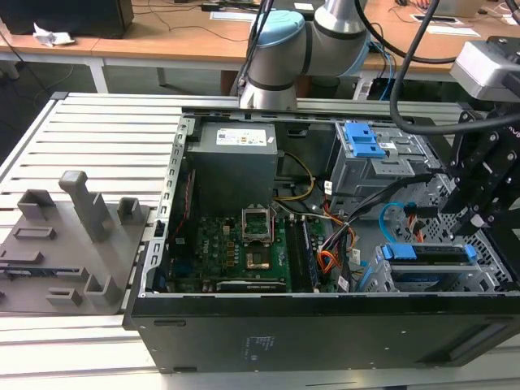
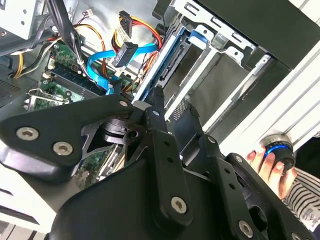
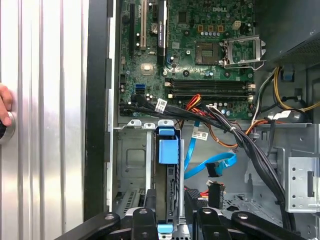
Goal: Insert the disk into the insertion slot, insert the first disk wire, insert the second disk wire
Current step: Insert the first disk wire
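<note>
Working at the three o'clock edge of the exterior view, with the gripper (image 1: 479,219) hanging over the corner of the open case (image 1: 325,325). Finding the disk (image 3: 167,150) standing on edge inside the insertion slot (image 3: 131,160), at about four o'clock in that view and toward eight o'clock from the gripper, its long axis running along the nine-to-three line. Straddling the disk's near end with the jaws, one on each side, in line with that axis; not being able to tell whether pressing on it or standing just clear. Judging the disk step as done or nearly so.

Reading from the first wrist view a gap that the exterior view is leaving unclear: the second disk wire (image 3: 212,162) looping beside the slot, the first disk wire (image 3: 216,194) just beside it, both plugs apart from the disk and seemingly unconnected. Catching also, in both wrist views, a hand (image 3: 4,107) resting on a round knob on the slatted table (image 3: 50,125), outside the case.
</note>
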Available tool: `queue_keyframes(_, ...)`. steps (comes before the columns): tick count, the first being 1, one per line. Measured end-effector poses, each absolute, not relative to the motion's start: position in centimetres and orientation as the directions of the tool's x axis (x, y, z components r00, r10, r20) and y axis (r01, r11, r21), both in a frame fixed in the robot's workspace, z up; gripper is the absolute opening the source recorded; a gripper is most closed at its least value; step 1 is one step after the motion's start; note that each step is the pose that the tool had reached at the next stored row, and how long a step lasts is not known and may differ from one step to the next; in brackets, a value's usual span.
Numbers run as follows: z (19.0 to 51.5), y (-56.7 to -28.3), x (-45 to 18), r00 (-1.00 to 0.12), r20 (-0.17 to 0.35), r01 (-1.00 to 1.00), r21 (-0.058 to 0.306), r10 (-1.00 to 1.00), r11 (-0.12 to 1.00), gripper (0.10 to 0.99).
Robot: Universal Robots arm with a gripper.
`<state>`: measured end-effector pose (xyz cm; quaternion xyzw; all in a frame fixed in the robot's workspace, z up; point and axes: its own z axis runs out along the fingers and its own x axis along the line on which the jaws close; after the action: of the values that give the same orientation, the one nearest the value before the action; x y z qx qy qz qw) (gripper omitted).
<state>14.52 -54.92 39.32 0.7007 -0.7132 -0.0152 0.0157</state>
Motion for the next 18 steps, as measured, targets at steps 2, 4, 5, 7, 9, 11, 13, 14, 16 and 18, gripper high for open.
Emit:
queue_keyframes(2, 39.4, -54.9, 14.5, -0.018, 0.001, -0.999, 0.044, -1.0, 0.018, 0.361)
queue_keyframes(4, 39.4, -54.4, 14.5, -0.018, 0.001, -0.999, 0.044, -1.0, 0.018, 0.361)
queue_keyframes(5, 39.4, -54.2, 14.5, -0.018, 0.001, -0.999, 0.044, -1.0, 0.018, 0.361)
queue_keyframes(7, 39.4, -53.8, 14.5, -0.018, 0.001, -0.999, 0.044, -1.0, 0.018, 0.361)
queue_keyframes(9, 39.4, -53.3, 14.5, -0.018, 0.001, -0.999, 0.044, -1.0, 0.018, 0.361)
queue_keyframes(11, 39.4, -52.7, 14.5, -0.018, 0.001, -0.999, 0.044, -1.0, 0.018, 0.361)
queue_keyframes(13, 39.4, -52.0, 14.5, -0.018, 0.001, -0.999, 0.044, -1.0, 0.018, 0.361)
queue_keyframes(14, 39.4, -51.5, 14.5, -0.018, 0.001, -0.999, 0.044, -1.0, 0.018, 0.361)
queue_keyframes(16, 39.4, -50.7, 14.5, -0.018, 0.001, -0.999, 0.044, -1.0, 0.018, 0.361)
queue_keyframes(18, 39.3, -50.4, 14.5, -0.018, 0.001, -0.999, 0.044, -1.0, 0.018, 0.361)
